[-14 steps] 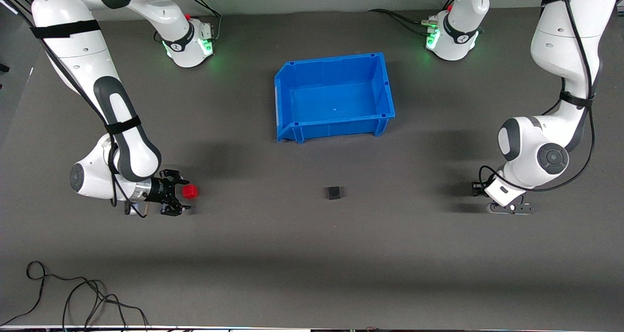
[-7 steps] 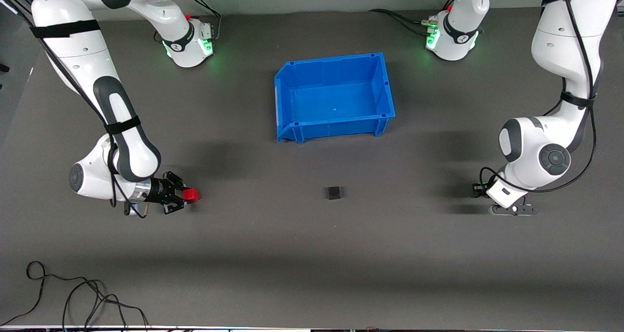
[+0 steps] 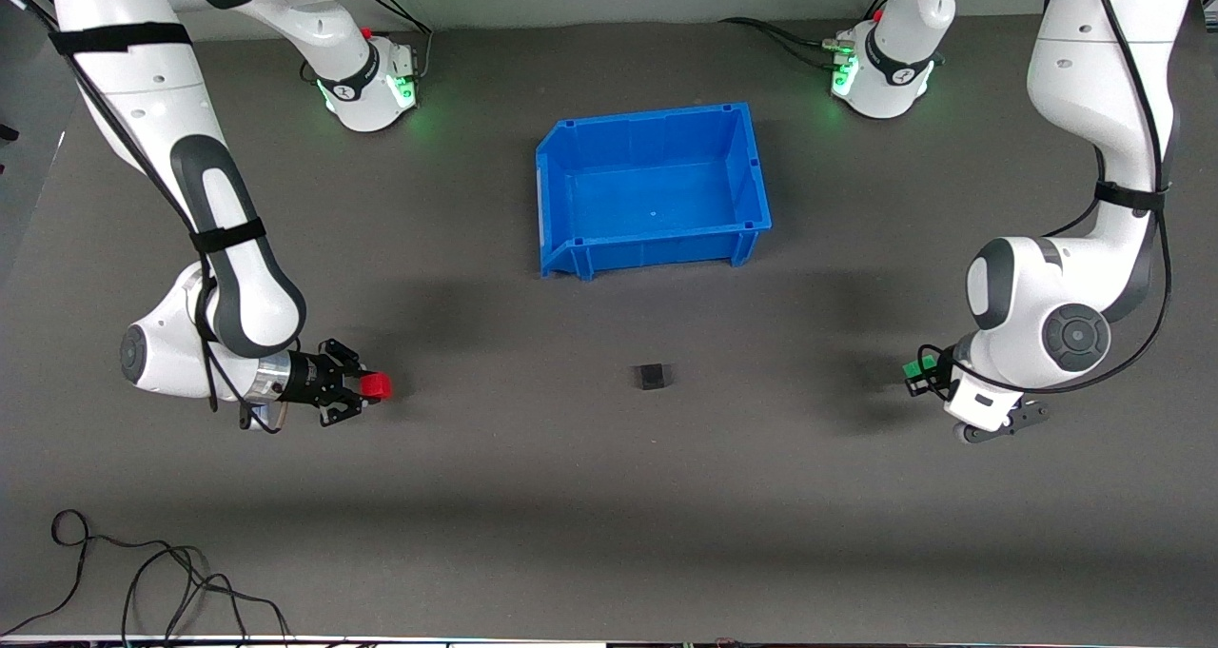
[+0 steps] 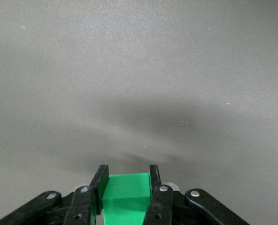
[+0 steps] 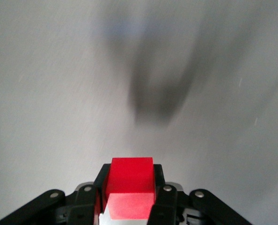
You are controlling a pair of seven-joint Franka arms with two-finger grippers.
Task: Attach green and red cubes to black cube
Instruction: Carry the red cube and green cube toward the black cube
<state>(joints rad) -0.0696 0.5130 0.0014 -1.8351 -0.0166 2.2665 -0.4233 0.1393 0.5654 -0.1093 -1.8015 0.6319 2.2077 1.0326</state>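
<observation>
Nearest the front camera, a thin black cable (image 3: 143, 581) lies in loose loops on the matte dark grey desk (image 3: 609, 496) toward the right arm's end.

Farther up, the small matte black cube (image 3: 652, 376) sits alone on the desk, about midway between the two arms, its edges hard to pick out against the grey surface.

The right gripper (image 3: 366, 388), a black two-finger unit on a glossy white and grey arm, is over the desk at the right arm's end, well apart from the black cube. Its jaws are clenched on the bright red solid cube (image 3: 378, 387); the right wrist view shows the red cube (image 5: 129, 186) with flat smooth faces and sharp corners, pinched between the black fingers (image 5: 158, 185).

The left gripper (image 3: 915, 372) is over the desk at the left arm's end, also well apart from the black cube. Its jaws grasp the bright green solid cube (image 3: 913, 369); in the left wrist view the green cube (image 4: 126, 197) sits squarely between the flat black fingers (image 4: 100, 183), and its shadow falls on the finely grained desk.

Farthest from the camera, the glossy blue plastic bin (image 3: 657, 248), rectangular with thin ribbed walls and an open top, stands on the desk between the arms' bases.
</observation>
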